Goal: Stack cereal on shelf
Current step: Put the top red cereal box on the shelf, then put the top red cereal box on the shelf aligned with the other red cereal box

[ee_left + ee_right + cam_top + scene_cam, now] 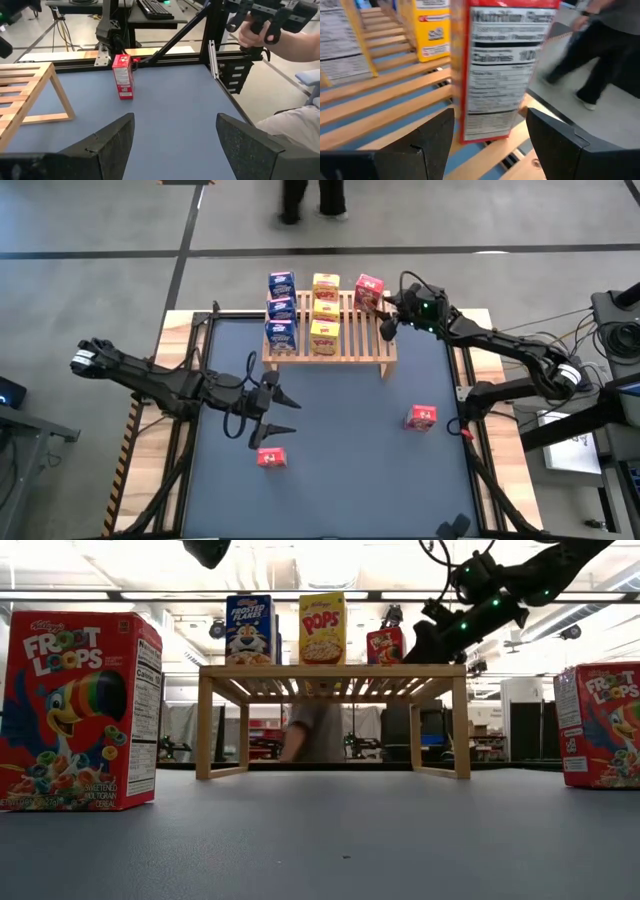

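The right tool (387, 308) sits at the shelf's (350, 345) far right corner, its fingers apart on either side of an upright red cereal box (502, 70); the wrist view shows no clear gap between either finger and the box's narrow printed side, so the box is held at the slats, directly ahead of the tool between its tips, long axis vertical; whether the tool is arriving or letting go cannot be told. Beyond that box from the tool, three yellow boxes (324, 308) and three blue boxes (281, 310) stand in rows on the shelf.

The left tool (272, 412) hovers over the table (340, 480), fingers wide apart and empty; a red box (271, 457) stands just beside it on the near side, and another red box (421, 417) stands well off, ahead of its fingers, closer to the right arm's base. In my judgement the left arm is nearer the first, the right arm the second.
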